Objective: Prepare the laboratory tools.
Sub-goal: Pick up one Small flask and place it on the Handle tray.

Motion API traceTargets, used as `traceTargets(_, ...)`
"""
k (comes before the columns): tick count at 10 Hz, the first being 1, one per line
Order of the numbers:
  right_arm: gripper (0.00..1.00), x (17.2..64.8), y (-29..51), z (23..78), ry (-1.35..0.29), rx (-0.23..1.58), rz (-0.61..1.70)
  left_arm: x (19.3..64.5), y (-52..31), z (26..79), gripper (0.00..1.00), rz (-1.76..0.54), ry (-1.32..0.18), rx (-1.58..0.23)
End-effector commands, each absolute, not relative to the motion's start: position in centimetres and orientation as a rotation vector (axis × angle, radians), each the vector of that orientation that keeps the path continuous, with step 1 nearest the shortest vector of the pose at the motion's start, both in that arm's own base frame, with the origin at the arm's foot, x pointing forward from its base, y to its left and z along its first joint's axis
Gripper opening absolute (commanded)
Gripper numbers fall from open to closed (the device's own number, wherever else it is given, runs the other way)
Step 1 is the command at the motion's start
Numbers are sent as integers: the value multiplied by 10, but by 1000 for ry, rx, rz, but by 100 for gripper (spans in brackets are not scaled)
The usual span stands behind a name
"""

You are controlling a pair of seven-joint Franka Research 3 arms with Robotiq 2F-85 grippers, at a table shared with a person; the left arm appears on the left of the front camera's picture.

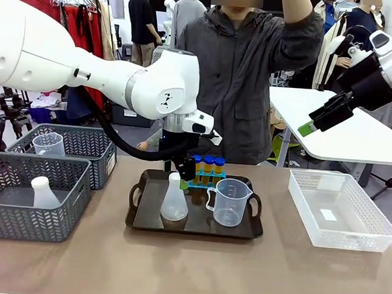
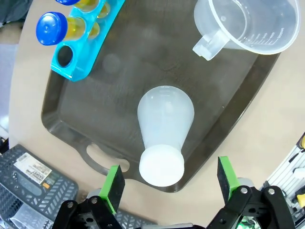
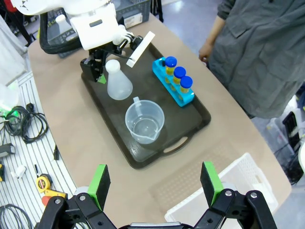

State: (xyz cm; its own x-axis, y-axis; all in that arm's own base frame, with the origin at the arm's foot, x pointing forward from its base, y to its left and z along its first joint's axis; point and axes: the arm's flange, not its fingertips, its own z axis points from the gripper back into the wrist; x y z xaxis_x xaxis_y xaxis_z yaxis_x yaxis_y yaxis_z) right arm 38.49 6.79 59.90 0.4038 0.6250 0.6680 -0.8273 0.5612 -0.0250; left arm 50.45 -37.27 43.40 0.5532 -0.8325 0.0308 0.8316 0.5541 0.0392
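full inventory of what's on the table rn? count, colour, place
tray: 1, black, table centre
conical flask: 1, translucent white, upright on tray, left part
measuring jug: 1, clear, on tray, right part
tube rack: 1, blue, tray's far edge
tubes: 3, yellow with blue caps, in rack
mesh baskets: 2, grey, table's left; one holds a flask, one a jug
clear basket: 1, table's right
left gripper: open, above the flask
right gripper: open, raised clear of the table
person: grey jacket, far side
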Motion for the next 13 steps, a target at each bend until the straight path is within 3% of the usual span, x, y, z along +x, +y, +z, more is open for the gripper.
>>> traceTargets(1, 100, 385, 67, 597, -707, 368, 949, 505, -371, 436, 100, -985, -51, 26)
traceTargets(5, 100, 385, 67, 597, -707, 368, 949, 505, -373, 434, 100, -983, -48, 21)
traceTargets(13, 100, 385, 67, 597, -707, 368, 949, 489, -327, 533, 100, -1062, -255, -133)
